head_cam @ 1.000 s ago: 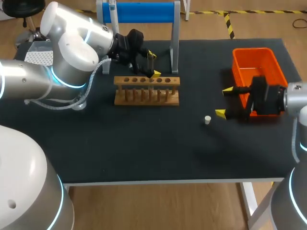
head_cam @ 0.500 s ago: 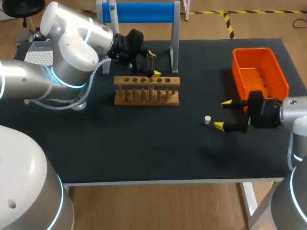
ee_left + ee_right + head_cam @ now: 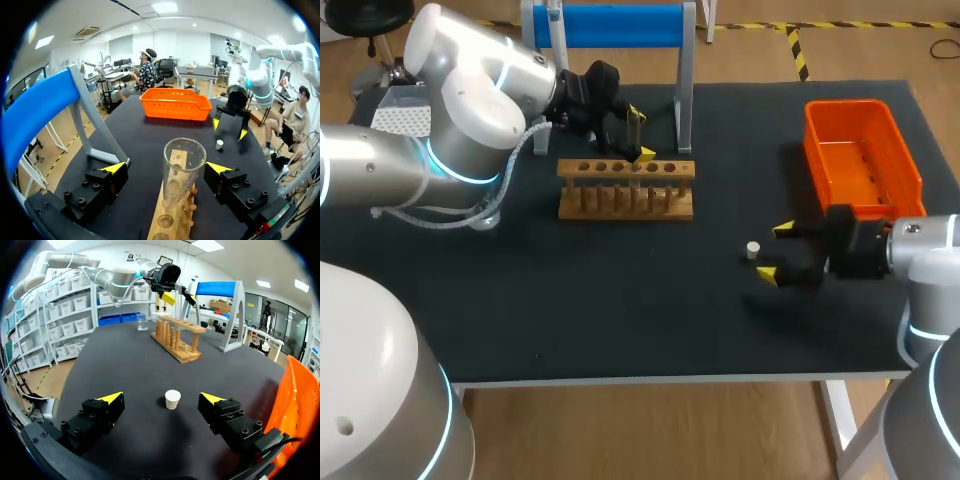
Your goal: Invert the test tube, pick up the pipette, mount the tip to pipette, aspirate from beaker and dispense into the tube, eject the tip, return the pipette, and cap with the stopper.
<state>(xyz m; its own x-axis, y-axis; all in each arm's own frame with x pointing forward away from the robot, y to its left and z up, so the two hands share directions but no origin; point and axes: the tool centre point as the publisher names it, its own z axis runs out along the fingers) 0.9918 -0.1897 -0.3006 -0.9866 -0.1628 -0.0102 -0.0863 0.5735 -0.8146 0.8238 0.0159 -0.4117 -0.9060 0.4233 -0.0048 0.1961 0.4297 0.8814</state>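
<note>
A clear glass test tube (image 3: 184, 165) stands mouth-up in the wooden rack (image 3: 625, 188), between the wide-apart fingers of my left gripper (image 3: 168, 167), which touch nothing; the gripper is open. In the head view the left gripper (image 3: 638, 135) hangs over the rack's back edge. A small white stopper (image 3: 753, 250) lies on the black table right of the rack. My right gripper (image 3: 775, 252) sits low just right of it, open, with the stopper (image 3: 172, 399) a little ahead of the gap between its fingers (image 3: 111, 399).
An orange bin (image 3: 860, 150) stands at the back right, behind my right arm. A blue-topped stand (image 3: 610, 25) rises behind the rack. A glass beaker (image 3: 143, 322) sits beyond the rack's far end, hidden by my left arm in the head view.
My right gripper has come down toward the table, lining up with the stopper. The left arm and tube have not moved.
</note>
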